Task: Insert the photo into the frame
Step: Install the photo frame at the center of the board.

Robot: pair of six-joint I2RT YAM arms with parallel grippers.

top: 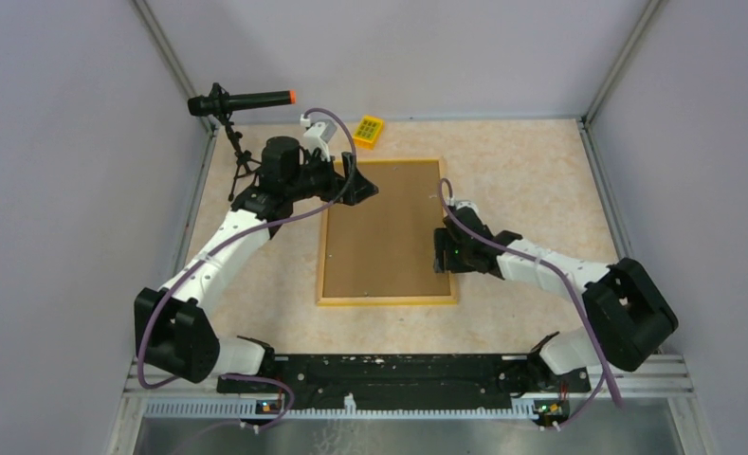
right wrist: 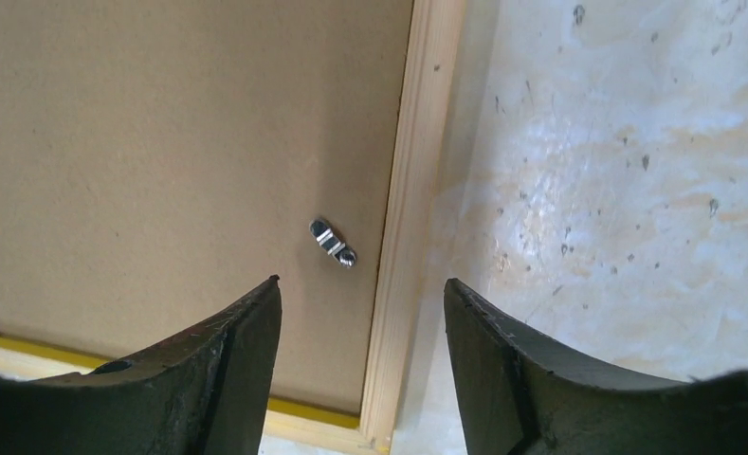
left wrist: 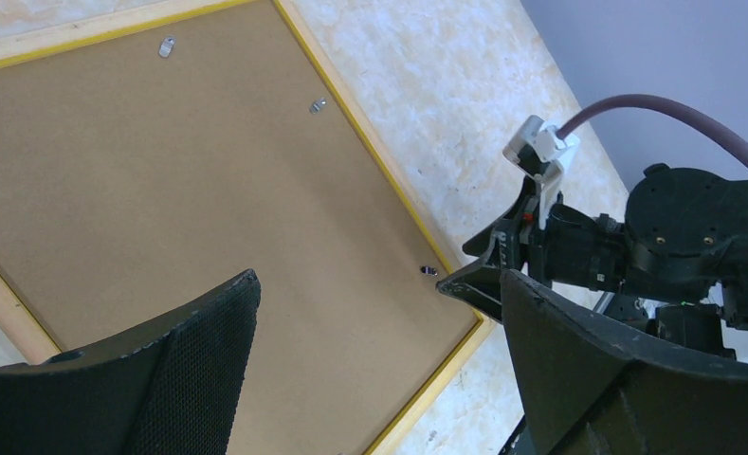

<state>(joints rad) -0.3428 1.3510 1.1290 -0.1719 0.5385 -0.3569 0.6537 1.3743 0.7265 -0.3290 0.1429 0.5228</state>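
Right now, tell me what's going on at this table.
The wooden picture frame lies face down on the table with a brown backing board set in it. The right claw hangs open over the frame's right rail, beside a small metal clip, holding nothing. The left claw hangs wide open over the far left part. The photo is not visible.
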